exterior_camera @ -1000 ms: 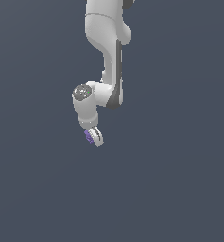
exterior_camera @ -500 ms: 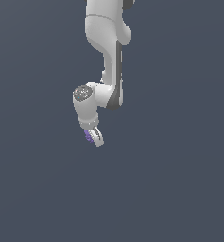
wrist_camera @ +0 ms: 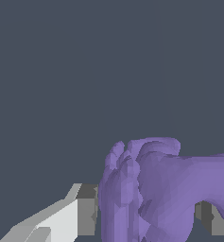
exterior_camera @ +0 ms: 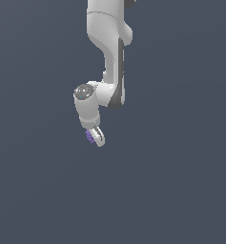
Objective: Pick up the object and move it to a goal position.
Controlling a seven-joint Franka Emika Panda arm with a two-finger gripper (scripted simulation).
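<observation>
The purple lumpy object (exterior_camera: 90, 137) sits between the fingers of my white gripper (exterior_camera: 95, 138), which hangs from the arm in the middle of the exterior view, above the plain grey ground. In the wrist view the object (wrist_camera: 156, 189) fills the space between one grey-tipped finger (wrist_camera: 82, 210) and the other finger (wrist_camera: 212, 220). The gripper is shut on it. No goal marker shows in either view.
The white arm (exterior_camera: 107, 52) comes down from the top of the exterior view. All around it is uniform dark grey ground (exterior_camera: 181, 181) with no other objects or edges in view.
The gripper with the purple object has shifted very slightly; otherwise the arm's pose is nearly unchanged.
</observation>
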